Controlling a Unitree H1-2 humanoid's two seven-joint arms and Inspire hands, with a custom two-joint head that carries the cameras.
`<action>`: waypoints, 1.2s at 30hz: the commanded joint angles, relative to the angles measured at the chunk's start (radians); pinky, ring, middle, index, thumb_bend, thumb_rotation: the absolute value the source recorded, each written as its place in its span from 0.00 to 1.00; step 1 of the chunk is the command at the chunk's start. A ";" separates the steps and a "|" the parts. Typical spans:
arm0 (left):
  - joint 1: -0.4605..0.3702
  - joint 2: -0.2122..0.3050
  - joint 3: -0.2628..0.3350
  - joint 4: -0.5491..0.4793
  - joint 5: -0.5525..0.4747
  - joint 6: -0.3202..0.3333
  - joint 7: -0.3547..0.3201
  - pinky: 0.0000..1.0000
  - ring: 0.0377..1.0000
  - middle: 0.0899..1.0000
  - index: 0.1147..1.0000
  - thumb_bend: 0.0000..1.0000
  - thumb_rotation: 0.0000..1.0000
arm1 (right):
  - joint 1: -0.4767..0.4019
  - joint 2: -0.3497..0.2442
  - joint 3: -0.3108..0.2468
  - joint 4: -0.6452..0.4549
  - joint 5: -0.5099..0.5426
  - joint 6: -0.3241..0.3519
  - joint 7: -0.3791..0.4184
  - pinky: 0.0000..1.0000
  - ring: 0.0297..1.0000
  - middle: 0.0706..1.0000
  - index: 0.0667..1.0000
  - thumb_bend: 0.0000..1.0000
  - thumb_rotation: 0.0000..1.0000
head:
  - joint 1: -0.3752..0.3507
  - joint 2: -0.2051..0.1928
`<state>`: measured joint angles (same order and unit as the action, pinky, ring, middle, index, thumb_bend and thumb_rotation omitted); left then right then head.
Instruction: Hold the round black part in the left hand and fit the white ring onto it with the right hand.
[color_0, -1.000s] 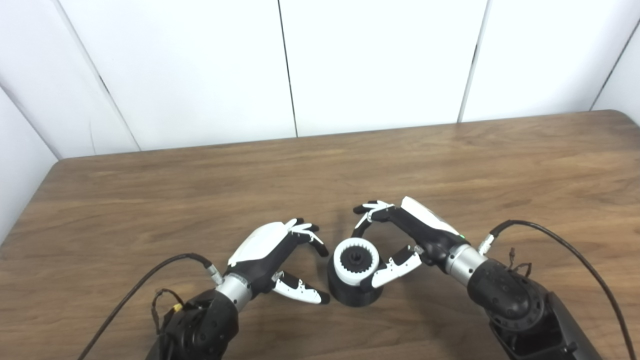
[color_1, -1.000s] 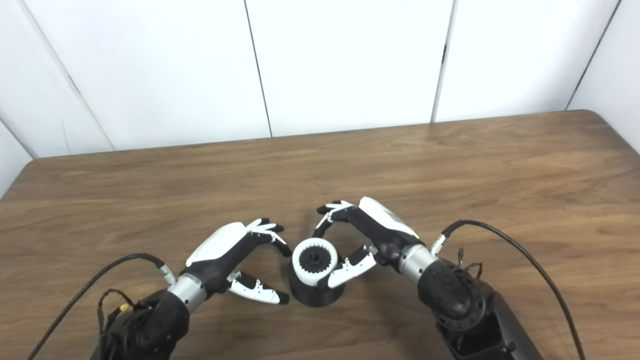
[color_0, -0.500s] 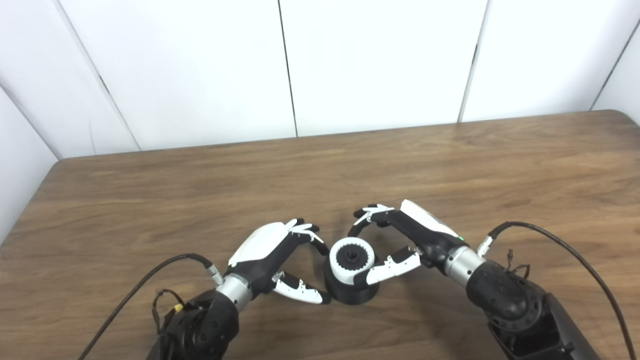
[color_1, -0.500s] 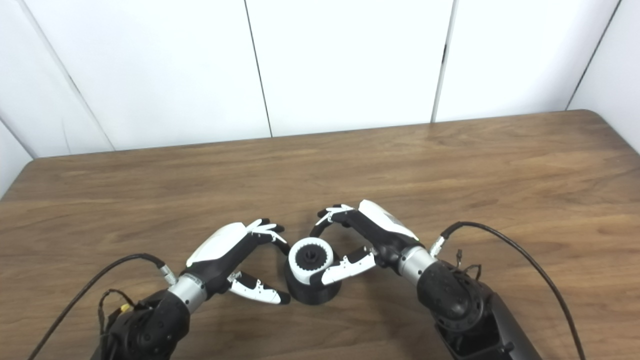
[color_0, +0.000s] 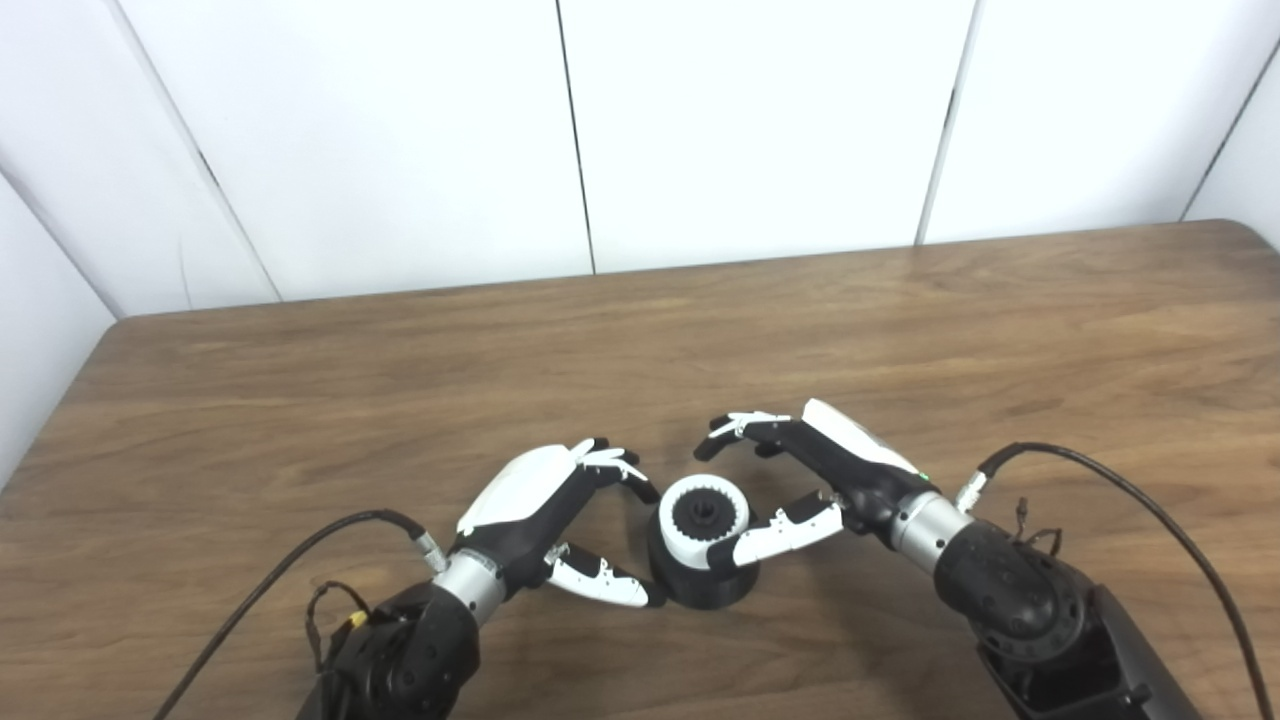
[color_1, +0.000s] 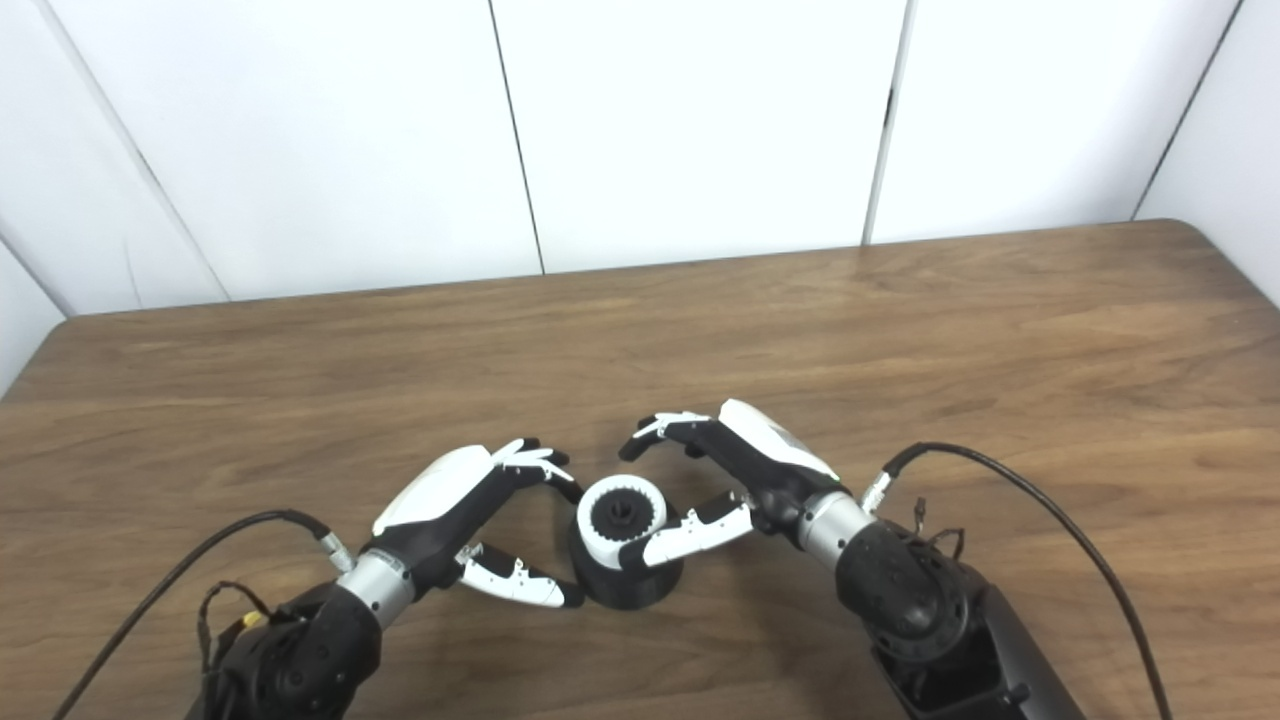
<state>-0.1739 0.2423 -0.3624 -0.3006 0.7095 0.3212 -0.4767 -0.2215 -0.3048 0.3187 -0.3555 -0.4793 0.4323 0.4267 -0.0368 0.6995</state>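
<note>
The round black part (color_0: 700, 585) stands on the table near the front edge, with the toothed white ring (color_0: 706, 512) sitting on its top. My left hand (color_0: 545, 505) is curled in a C at the part's left side. Its thumb tip (color_0: 640, 597) touches the base and its fingers (color_0: 625, 470) end beside the ring, so the part is at the hand's mouth, not enclosed. My right hand (color_0: 820, 470) is on the right, its thumb (color_0: 765, 537) lying across the ring's right edge. Its fingers (color_0: 735, 425) are raised behind the ring, apart from it.
The brown wooden table (color_0: 900, 330) stretches back to white wall panels (color_0: 750, 120). Black cables (color_0: 1130, 480) trail from both wrists over the tabletop, the left one (color_0: 290, 545) curving to the front edge.
The black part with the ring slid very slightly left, still beside my left hand. My right hand's fingers uncurled a little behind the ring while its thumb stayed at the ring's edge. The left hand kept its pose.
</note>
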 joint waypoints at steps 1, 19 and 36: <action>-0.019 0.002 0.002 -0.012 0.003 -0.016 0.023 0.91 0.99 0.90 0.66 0.95 0.30 | -0.022 -0.004 -0.020 -0.032 0.010 -0.012 -0.011 0.85 0.95 0.89 0.73 1.00 0.44 | -0.002 -0.001; -0.001 0.020 0.030 -0.057 -0.045 -0.002 0.002 0.88 0.97 0.91 0.83 1.00 0.33 | -0.012 -0.018 -0.063 -0.060 0.036 0.020 -0.007 0.91 0.96 0.92 0.79 1.00 0.48 | -0.003 -0.010; 0.003 0.096 0.133 -0.133 -0.199 0.078 -0.075 0.87 0.96 0.95 0.89 0.98 0.39 | 0.022 -0.049 -0.143 -0.072 0.081 0.012 -0.020 0.92 0.94 0.91 0.83 1.00 0.56 | -0.008 -0.014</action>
<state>-0.1529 0.3187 -0.2535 -0.3943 0.5310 0.3974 -0.5726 -0.1831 -0.3429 0.1949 -0.3885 -0.4127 0.4551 0.4287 -0.0445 0.6857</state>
